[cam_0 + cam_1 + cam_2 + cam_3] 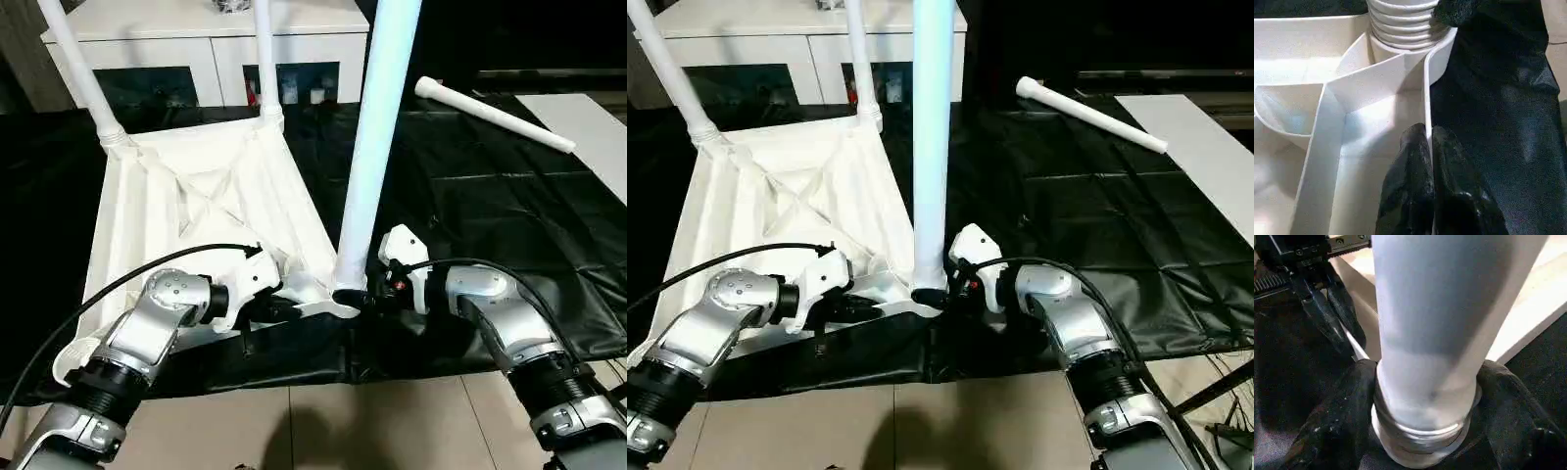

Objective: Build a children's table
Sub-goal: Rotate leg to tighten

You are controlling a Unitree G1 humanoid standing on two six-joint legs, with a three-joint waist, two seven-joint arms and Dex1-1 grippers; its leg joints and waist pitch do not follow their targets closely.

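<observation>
Tabletop (196,206) upside down on black sheet (470,196). Two legs (78,73) seated beyond grippers. Third leg (377,137) upright in near socket, right gripper (1425,396) clasping its base. Left gripper (1428,147) pinched on tabletop rim. Fourth leg (495,115) loose, well apart.

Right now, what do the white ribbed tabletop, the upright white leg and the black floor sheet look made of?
White ribbed tabletop: likely moulded plastic, matte, thin cast ribs.
Upright white tube leg: smooth plastic, it seems, threaded collar at the base.
Black floor sheet: glossy film or vinyl, creased and reflective.
</observation>
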